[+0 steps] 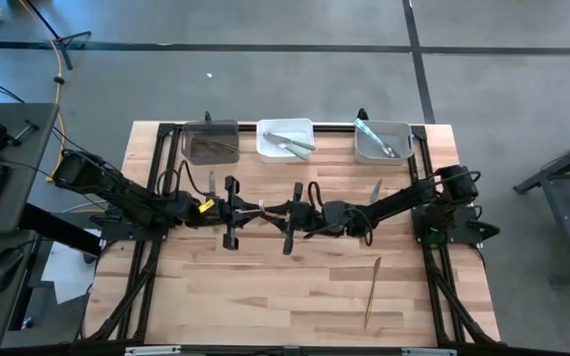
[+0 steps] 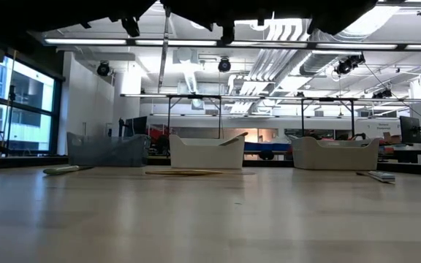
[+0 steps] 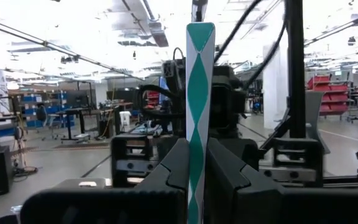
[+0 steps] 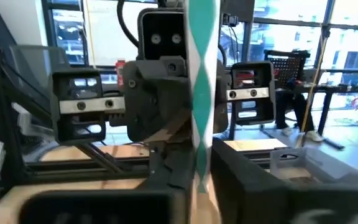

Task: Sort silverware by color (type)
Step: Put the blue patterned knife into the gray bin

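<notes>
Mid-frame in the high view, your left gripper clamps a green-patterned utensil — the right gripper meets it; its grip you cannot tell.

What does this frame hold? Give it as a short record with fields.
left gripper: shut on green-white utensil, mid-table, above the surface
right gripper: facing the left one, around the same utensil; grip unclear
bins: dark bin, white bin, grey bin along far edge, all holding silverware
loose on table: brown utensil, near right
</notes>
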You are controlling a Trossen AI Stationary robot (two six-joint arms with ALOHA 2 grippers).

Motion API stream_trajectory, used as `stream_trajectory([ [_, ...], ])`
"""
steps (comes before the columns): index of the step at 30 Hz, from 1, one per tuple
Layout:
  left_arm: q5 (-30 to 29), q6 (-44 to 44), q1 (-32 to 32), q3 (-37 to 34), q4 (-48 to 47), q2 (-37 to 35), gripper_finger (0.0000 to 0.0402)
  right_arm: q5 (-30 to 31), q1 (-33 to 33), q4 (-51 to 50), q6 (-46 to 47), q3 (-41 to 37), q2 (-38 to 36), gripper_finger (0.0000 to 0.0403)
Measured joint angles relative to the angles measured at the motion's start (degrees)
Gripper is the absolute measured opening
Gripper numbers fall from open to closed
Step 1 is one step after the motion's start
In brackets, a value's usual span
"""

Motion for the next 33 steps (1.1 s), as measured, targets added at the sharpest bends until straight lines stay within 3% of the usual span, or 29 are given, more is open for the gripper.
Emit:
stream_trajectory([
  [2, -0.28, -0.08, 0.15, 0.00, -0.11, -0.01, 0.0018, 0.02, 0.01, -0.15, -1.32, 0.00, 0.00, 0.0013],
  [11, -1.49, -1.03, 0.27, -0.32, -0.26, -0.01, 0.0116, 2.09, -0.63, -9.90, -2.35, -0.07, -5.22, 0.0007],
  [19, -1.66, -6.32, 0.27, -5.89, 0.05, -0.01, 0.0159, 6.96, -4.78, -39.61, -2.19, -0.04, -19.14, 0.0005],
  [27, -4.42, -7.47, 0.27, -8.03, 0.61, -0.01, 0.0160, 7.53, -23.55, -73.19, -2.90, -0.07, -29.95, 0.0002],
  [33, -4.42, -7.11, 0.27, -8.03, 0.31, -0.01, 0.0160, 4.63, -39.60, -77.72, -14.52, -2.30, -30.37, 0.0002],
])
